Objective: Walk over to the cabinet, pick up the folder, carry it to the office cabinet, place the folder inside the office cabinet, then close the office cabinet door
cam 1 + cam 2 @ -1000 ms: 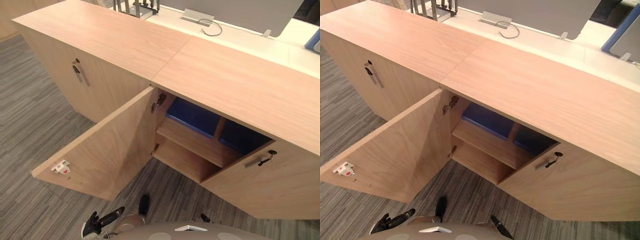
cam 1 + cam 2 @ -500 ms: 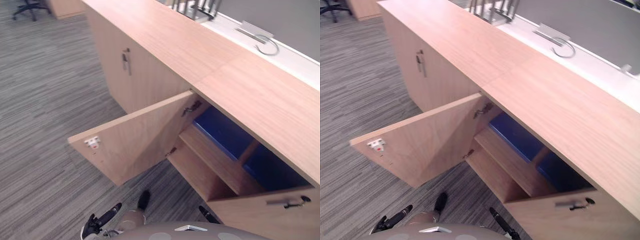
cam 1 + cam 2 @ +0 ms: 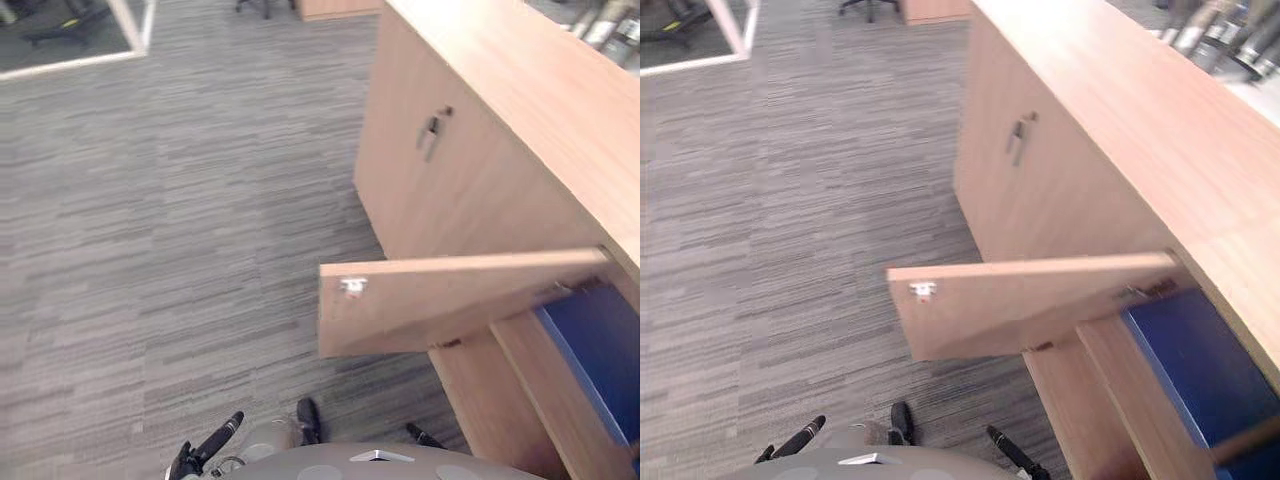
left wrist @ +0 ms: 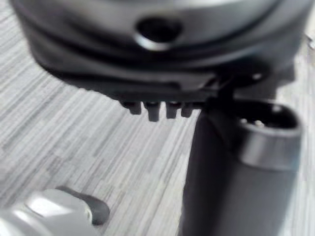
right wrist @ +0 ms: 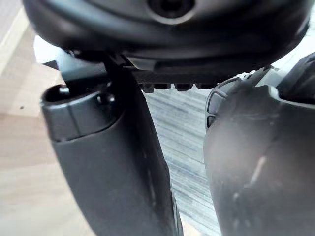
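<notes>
Fingers on left hand [image 4: 162, 69] and right hand [image 5: 162, 49] are held straight, empty. Blue folder [image 3: 1195, 360] is shelved at 4 o'clock; open door [image 3: 1030, 300] at 3 o'clock should be pushed near its free edge.

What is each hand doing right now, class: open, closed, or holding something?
Left hand: open, holding nothing.
Right hand: open, holding nothing.

Head camera swung to the left, office cabinet door [image 3: 450, 300] now at right, carpet [image 3: 180, 220] spread across the left
</notes>
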